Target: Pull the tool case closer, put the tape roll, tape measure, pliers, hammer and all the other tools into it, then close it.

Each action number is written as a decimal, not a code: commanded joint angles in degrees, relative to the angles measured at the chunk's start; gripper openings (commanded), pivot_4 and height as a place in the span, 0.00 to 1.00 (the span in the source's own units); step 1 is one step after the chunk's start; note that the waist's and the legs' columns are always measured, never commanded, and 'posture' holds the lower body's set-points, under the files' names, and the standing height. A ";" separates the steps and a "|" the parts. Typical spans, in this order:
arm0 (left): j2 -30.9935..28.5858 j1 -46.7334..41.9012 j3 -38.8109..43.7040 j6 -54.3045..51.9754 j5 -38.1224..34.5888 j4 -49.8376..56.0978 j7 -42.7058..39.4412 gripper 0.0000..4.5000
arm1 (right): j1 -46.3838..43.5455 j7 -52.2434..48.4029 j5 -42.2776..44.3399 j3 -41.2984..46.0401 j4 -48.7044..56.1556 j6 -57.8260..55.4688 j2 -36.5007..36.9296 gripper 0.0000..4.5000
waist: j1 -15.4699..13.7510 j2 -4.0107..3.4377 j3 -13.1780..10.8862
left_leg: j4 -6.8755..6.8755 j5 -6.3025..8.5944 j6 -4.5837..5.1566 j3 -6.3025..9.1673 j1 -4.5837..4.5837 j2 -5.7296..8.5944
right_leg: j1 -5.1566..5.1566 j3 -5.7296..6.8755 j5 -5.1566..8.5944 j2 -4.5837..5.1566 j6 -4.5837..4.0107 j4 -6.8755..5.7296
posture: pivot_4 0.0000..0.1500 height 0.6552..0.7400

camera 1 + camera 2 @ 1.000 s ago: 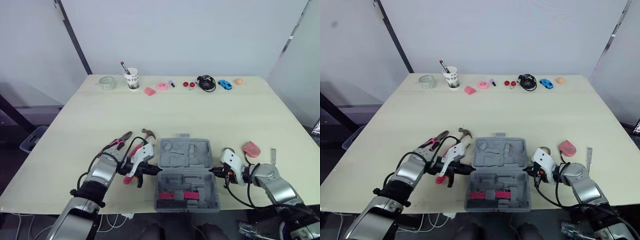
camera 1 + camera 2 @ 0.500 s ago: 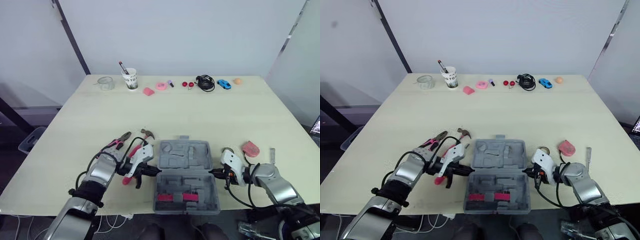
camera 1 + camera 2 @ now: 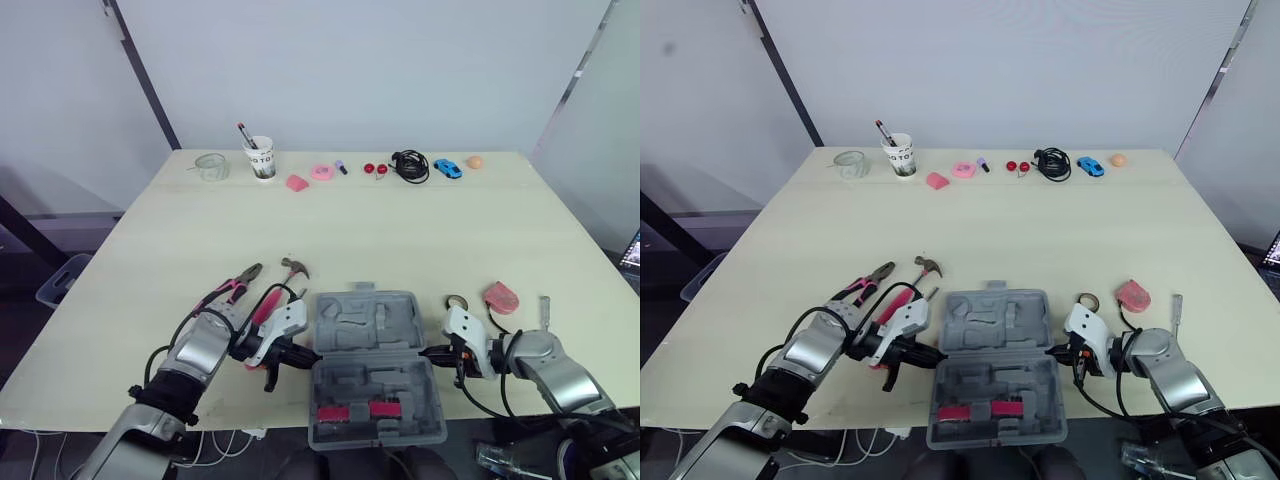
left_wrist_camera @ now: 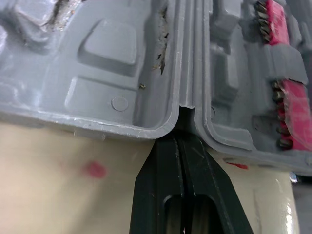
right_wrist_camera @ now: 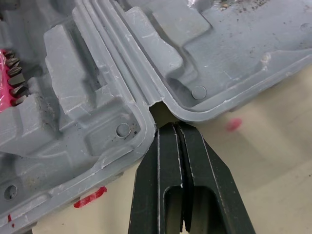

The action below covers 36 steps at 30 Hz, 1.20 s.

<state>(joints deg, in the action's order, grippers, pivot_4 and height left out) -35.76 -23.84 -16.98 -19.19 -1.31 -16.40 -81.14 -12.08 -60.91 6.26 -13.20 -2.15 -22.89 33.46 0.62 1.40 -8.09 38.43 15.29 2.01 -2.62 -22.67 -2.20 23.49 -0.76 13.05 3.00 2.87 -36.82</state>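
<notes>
The case (image 3: 375, 350) is grey moulded plastic, lying open and flat at the near edge of the table (image 3: 400, 220). Its far half has empty tool-shaped hollows, and its near half holds two pink bit strips (image 3: 352, 411). The hinge line runs across the middle, with a notch at each end. The left claw (image 3: 306, 357) meets the notch on the case's left side. Its two black fingers (image 4: 168, 165) are pressed flat together, grasping nothing, with their tips poked into the gap between the halves. The right claw (image 3: 433, 352) does the same at the right notch, its fingers (image 5: 168, 161) also clenched together with tips in the gap. Left of the case, by the left arm, lie the pliers (image 3: 232, 288) and hammer (image 3: 295, 267). Right of it are the tape roll (image 3: 456, 301) and the pink tape measure (image 3: 502, 296).
</notes>
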 commanded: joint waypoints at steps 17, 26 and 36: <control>-2.01 1.90 -3.24 0.00 -0.13 2.18 -0.67 0.01 | 1.08 -2.21 2.36 -1.54 4.64 -2.43 1.55 0.00 | 0.02 0.00 0.00 | 0.00 0.00 0.00 -0.01 0.01 -0.01 | 0.00 0.00 0.01 -0.01 -0.01 0.00 | 1.00 1.00; -2.20 2.43 -3.56 -0.80 -0.81 3.29 -0.55 0.01 | 1.06 -2.07 2.31 -1.78 4.73 -2.57 1.56 0.00 | 0.02 0.00 0.00 | 0.00 0.00 0.00 0.00 0.01 -0.01 | 0.00 0.00 0.03 -0.01 -0.04 0.00 | 1.00 1.00; -2.49 2.70 -3.60 -0.63 -0.63 3.27 -0.23 0.01 | 0.80 -1.75 2.06 -1.74 4.29 -2.36 1.42 0.00 | 0.03 0.00 0.00 | 0.00 0.00 0.00 -0.01 0.01 -0.01 | 0.00 -0.01 0.04 -0.01 -0.06 0.00 | 1.00 1.00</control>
<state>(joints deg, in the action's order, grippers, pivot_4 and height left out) -37.71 -22.38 -18.56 -19.51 -2.47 -13.83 -81.01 -10.90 -62.30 7.35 -14.78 0.26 -25.70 34.80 0.65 1.40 -8.08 38.43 15.29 2.01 -2.63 -22.65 -2.21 23.49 -0.76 13.09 2.99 2.81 -36.82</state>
